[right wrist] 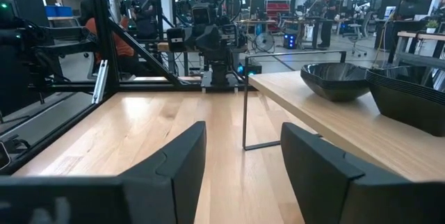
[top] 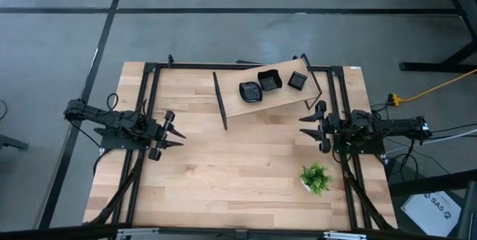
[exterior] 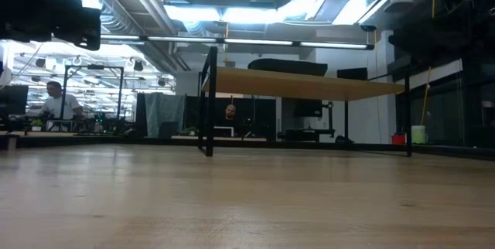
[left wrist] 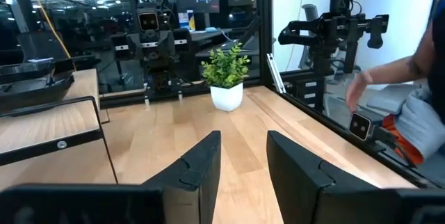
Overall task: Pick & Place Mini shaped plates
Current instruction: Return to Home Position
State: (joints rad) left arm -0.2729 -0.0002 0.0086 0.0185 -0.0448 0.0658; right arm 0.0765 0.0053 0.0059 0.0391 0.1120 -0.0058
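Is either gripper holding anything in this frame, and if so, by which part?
Nothing is held. The left gripper and right gripper are both open and empty over the table, and the black plates sit on the shelf.

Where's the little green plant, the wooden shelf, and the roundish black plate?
green plant (top: 316,178), high view, middle of its leaves.
wooden shelf (top: 282,97), high view, bare board.
roundish black plate (top: 250,91), high view, its centre.

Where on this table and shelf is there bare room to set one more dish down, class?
Bare: the table middle, bordered by the left gripper, the right gripper, the shelf and the potted plant. Also the shelf's end toward the left arm. Crowded: the shelf's other half, where the black plates sit close together.
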